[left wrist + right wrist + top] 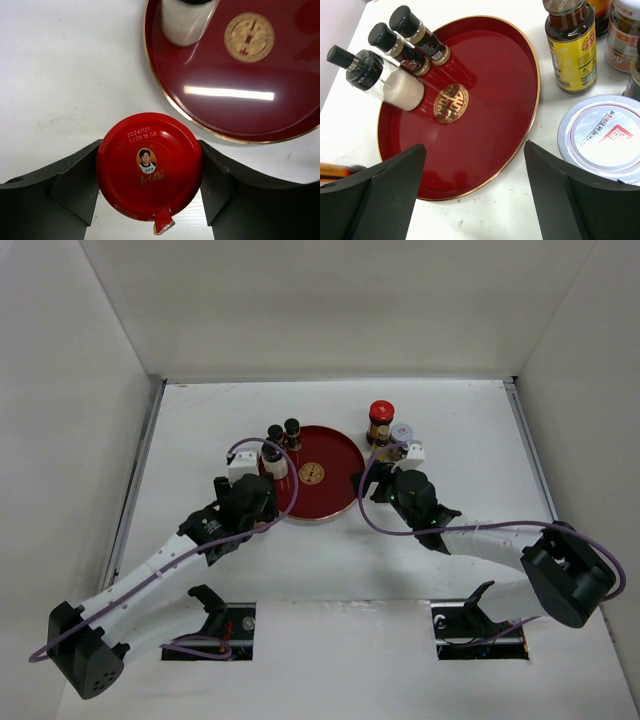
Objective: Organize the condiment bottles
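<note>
My left gripper [150, 145] is shut on an amber jar's red lid [149, 167], held in the air just left of the round red tray [300, 80]. In the top view the left gripper [256, 512] hides that jar. Three bottles stand at the tray's back left: a white salt bottle [387, 82] and two small dark black-capped ones [402, 50] [422, 35]. My right gripper [474, 146] is open and empty over the tray's front right rim; it also shows in the top view [378, 485]. Right of the tray stand a yellow-labelled bottle [570, 47], a white-lidded jar [605, 137] and a red-lidded jar [381, 413].
The tray [335, 485] lies mid-table with a gold emblem [312, 474] at its centre. White walls enclose the table on three sides. Purple cables loop from both wrists. Another jar [622, 35] stands at the far right of the right wrist view.
</note>
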`<state>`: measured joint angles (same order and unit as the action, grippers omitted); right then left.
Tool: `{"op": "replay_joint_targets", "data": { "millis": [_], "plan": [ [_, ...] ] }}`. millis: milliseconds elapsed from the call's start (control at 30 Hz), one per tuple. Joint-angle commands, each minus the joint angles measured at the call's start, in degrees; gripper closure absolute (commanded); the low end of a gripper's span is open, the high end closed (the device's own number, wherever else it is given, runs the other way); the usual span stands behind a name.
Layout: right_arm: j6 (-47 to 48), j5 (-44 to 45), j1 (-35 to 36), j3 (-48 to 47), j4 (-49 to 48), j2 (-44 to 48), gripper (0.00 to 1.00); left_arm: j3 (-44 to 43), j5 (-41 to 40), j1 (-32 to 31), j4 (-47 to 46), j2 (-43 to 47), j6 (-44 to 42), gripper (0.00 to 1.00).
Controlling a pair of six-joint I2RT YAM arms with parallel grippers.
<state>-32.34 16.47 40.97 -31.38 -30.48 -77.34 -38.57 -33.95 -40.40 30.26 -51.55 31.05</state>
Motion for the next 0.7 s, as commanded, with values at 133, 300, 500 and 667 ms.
{"op": "replay_joint_targets", "data": {
  "millis": [133,300,500,667],
  "plan": [
    [0.6,-0.3,0.6,-2.2,-3.2,-0.1,0.13,-12.8,-1.4,-0.7,-9.6,-2.1,-5.2,0.68],
    [0.6,-0.4,0.6,-2.2,-3.2,0.1,0.13,-14.3,-1.0,0.3,-16.4,-9.0,-8.0,0.68],
    [0.5,-0.6,0.7,-2.0,-3.2,0.5,0.13,-15.2,1.9,3.8,-23.1,-15.9,-10.5,0.68],
    [0.3,-0.9,0.8,-2.2,-3.2,0.3,0.13,-13.0,5.2,7.0,-27.4,-19.6,-9.6,0.68]
  ]
}}
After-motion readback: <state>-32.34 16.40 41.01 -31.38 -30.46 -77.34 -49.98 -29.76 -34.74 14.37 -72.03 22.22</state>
